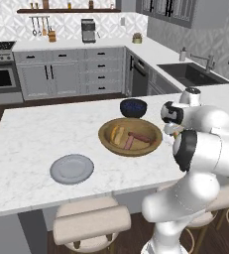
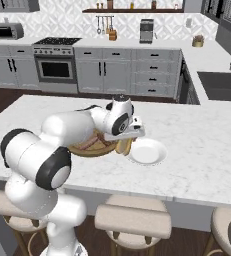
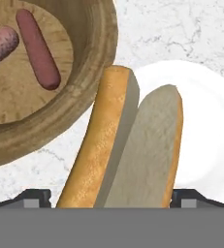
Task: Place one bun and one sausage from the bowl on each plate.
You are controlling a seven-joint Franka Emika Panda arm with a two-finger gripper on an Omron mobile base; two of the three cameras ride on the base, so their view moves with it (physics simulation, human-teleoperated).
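The gripper (image 3: 111, 196) stands spread wide with a split bun (image 3: 125, 145) between its fingers, just beside the wooden bowl (image 3: 91, 92) and partly over the white plate's (image 3: 205, 135) near edge. This looks like the step of delivering the first bun. Next, I think, it must move further over the plate, away from the bowl, and lower the bun there.

2 base views behind arm, sharing wooden bowl (image 1: 131, 137), hand view close above it
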